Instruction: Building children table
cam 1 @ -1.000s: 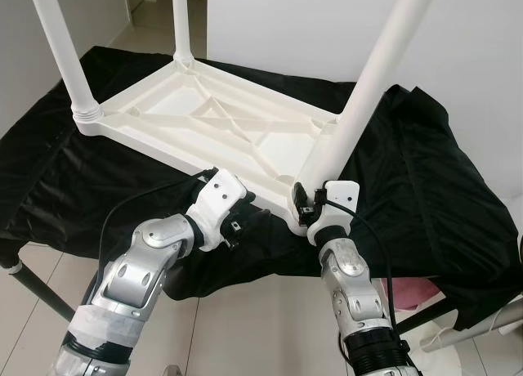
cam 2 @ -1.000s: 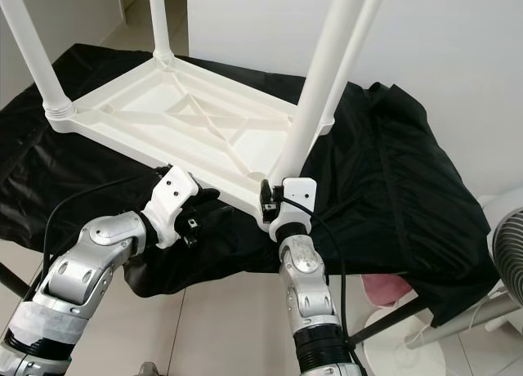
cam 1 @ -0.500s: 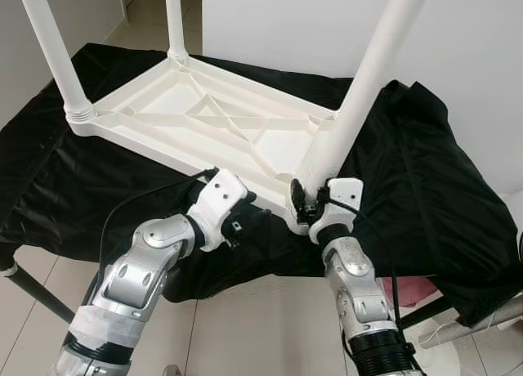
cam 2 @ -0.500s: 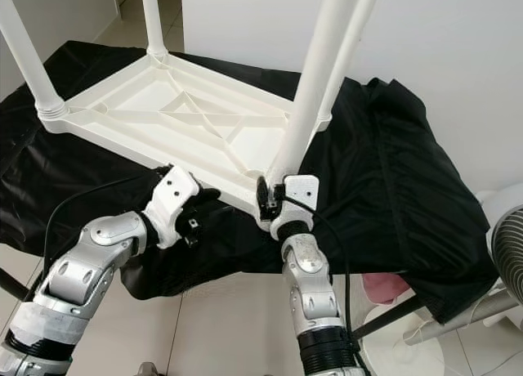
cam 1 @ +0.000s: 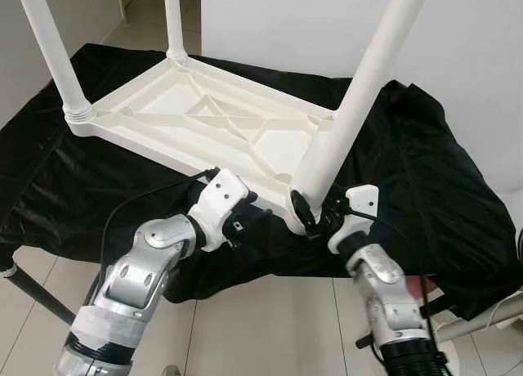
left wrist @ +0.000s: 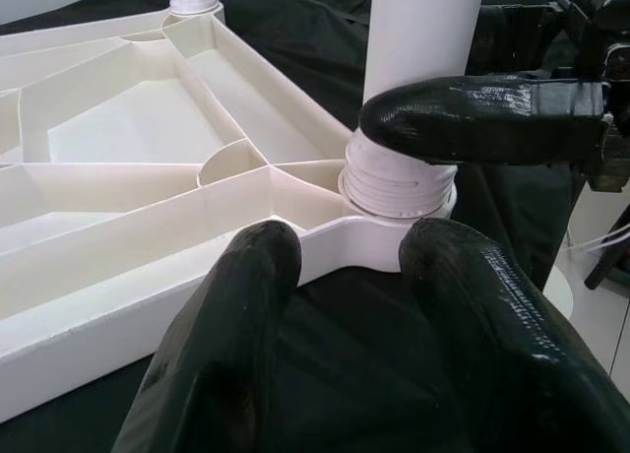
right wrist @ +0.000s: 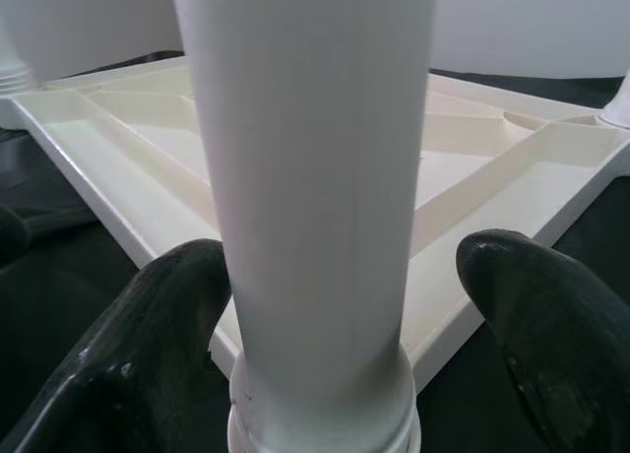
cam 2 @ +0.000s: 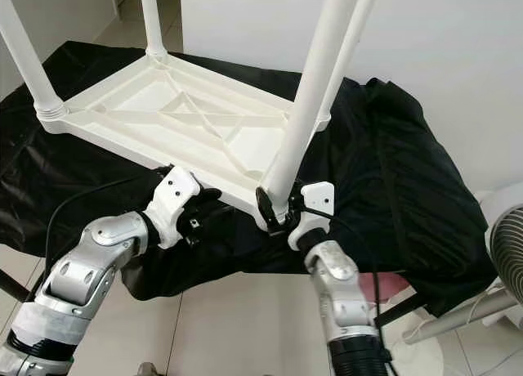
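A black cloth (cam 1: 409,172) covers a low stand and hangs in folds over its edges, with pale tiled floor (cam 1: 270,327) beneath and white walls (cam 1: 458,33) behind. At the far right of the right eye view the curved rim of a white fan (cam 2: 508,253) shows, and something pink (cam 2: 384,288) lies under the cloth's edge.

On the cloth rests the white plastic children's table (cam 1: 204,127), upside down, its ribbed underside facing up (the ribs divide it into shallow open compartments, all bare). Four white legs rise from its corners: the near-right leg (cam 1: 359,90) leans up and to the right from its threaded socket (left wrist: 399,182), the far-right leg (cam 2: 347,45) sits close behind it, the left leg (cam 1: 51,49) stands at the left corner, and the far leg (cam 1: 173,20) stands at the back.

The right gripper (cam 1: 315,217) sits at the base of the near-right leg, its black fingers (right wrist: 167,325) spread to either side of the tube; one lies against it, the other stands apart from it. The left gripper (cam 1: 249,217) hovers just beside the table's near edge, left of that corner; its fingers (left wrist: 231,345) are parted and hold nothing, their tips at the rim of the tabletop.
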